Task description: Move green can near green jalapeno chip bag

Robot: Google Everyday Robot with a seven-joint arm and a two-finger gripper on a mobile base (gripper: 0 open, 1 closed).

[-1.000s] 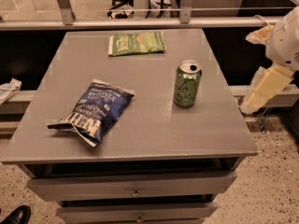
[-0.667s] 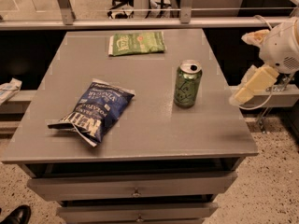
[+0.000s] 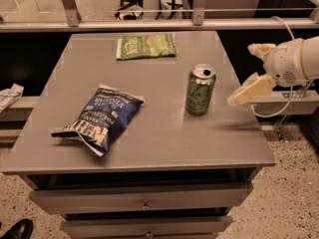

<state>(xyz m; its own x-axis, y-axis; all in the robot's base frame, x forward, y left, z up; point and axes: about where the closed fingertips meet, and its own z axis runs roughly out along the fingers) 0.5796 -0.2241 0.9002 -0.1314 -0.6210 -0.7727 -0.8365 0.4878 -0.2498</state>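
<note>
The green can [image 3: 200,89] stands upright on the right half of the grey table [image 3: 164,143], silver top open. The green jalapeno chip bag [image 3: 146,46] lies flat at the table's far edge, near the middle, well behind and left of the can. My gripper [image 3: 243,74] hovers at the table's right edge, just right of the can and apart from it. Its two pale fingers [image 3: 251,89] are spread wide and hold nothing.
A dark blue chip bag [image 3: 101,117] lies on the left front of the table. The table has drawers [image 3: 144,203] below. A metal rail [image 3: 149,25] runs behind it. A shoe [image 3: 17,229] shows at the bottom left on the speckled floor.
My gripper has moved left and closer to the can, from beyond the table's right edge to over that edge. The can and both bags have not moved.
</note>
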